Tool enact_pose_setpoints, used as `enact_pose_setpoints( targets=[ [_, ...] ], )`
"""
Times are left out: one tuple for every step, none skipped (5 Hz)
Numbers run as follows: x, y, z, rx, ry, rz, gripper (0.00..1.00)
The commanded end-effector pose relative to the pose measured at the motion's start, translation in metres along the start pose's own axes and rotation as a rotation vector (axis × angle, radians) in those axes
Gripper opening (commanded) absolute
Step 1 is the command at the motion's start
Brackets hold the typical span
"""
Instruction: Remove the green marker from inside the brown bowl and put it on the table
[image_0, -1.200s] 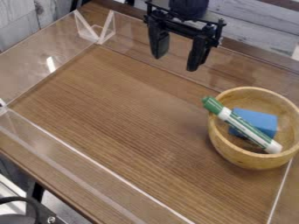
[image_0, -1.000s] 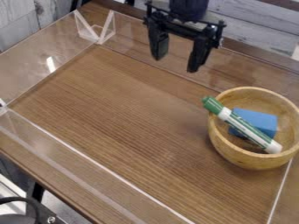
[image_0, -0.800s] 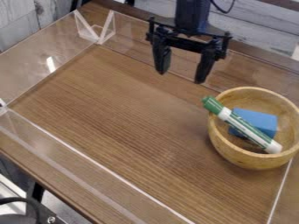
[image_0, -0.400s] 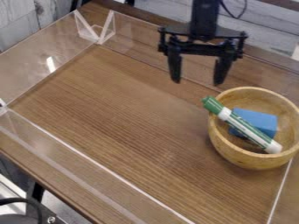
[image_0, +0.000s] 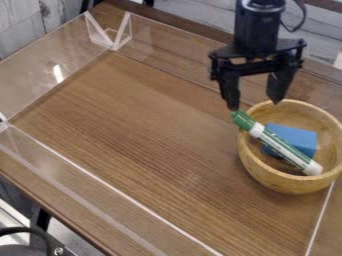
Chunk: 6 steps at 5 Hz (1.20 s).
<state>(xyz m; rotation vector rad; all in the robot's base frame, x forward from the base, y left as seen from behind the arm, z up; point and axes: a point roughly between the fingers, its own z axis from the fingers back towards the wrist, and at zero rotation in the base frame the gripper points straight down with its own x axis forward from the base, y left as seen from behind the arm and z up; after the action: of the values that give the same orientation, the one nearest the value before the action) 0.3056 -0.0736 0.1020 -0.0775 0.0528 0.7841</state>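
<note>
Claw (image_0: 255, 95) spread wide, empty, pointing down over brown bowl's (image_0: 262, 171) far-left rim, nr worktop's (image_0: 134, 130) right edge. Green marker (image_0: 279, 142) lies in bowl w/ blue block (image_0: 302, 139), long axis diagonal: green cap end just below claw, other end toward near-right rim.

My arm here is all black. The gripper (image_0: 254, 100) has two slim, straight fingers (image_0: 231, 95) hanging from a flat crossbar, with short angled links running from the bar ends up to the centre. Above that sits a round, drum-like wrist section, dark with a slightly glossy top edge. A thin dark cable runs off behind the wrist. No markings or screws I can make out.
</note>
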Motion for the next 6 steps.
enact_pose_setpoints(
  targets=[
    [-0.002, -0.011, 0.003, -0.059, -0.023, 0.064, 1.00],
    [-0.006, -0.015, -0.008, -0.071, -0.027, 0.083, 1.00],
    [-0.010, -0.018, -0.016, -0.074, -0.030, 0.093, 1.00],
    [-0.013, -0.021, -0.021, -0.075, -0.034, 0.096, 1.00],
    [-0.014, -0.023, -0.026, -0.080, -0.038, 0.097, 1.00],
    [-0.015, -0.024, -0.027, -0.084, -0.042, 0.094, 1.00]
  ],
)
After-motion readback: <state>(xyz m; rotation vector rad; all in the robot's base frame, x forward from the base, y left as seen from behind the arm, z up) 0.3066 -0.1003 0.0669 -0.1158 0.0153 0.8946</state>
